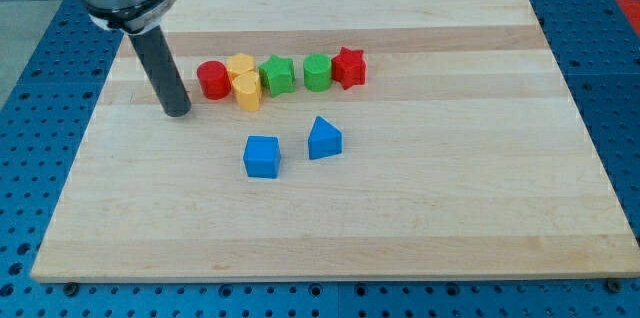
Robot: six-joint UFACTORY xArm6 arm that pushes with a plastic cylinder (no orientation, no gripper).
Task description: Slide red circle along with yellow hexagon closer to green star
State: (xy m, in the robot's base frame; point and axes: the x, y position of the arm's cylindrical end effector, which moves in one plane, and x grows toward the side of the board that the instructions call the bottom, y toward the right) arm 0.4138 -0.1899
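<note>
Inspection of the wooden board (420,228), which lies on a blue perforated bench (620,108).

The arm ends in a plain dark rod (163,68); it has no jaws to open or close, and it has hold of nothing. My tip (177,114) rests on the board towards the view's left, just beside the red circle (212,79) on that block's left and slightly lower in the view. A narrow strip of bare wood shows between tip and block, so the two appear to be apart (the margin is small).

A row of blocks runs across the upper middle of the board. From the view's left it reads as follows:
- The red circle, touching the yellow pieces on its right.
- A yellow hexagon (240,65) behind, with a second yellow block (248,90) in front of it and slightly lower in the view; the second block's shape cannot be made out with certainty.
- The green star (278,75), pressed against the yellow blocks on its left.
- A green round block (317,71), separated from the green star by a small gap.
- A red star (348,67), touching the green round block on its left.

Two further blocks sit below the row, well apart from it. A blue cube (262,156) lies lower and to the view's left. A blue triangle (323,139) stands near it on the right, the two not touching.
</note>
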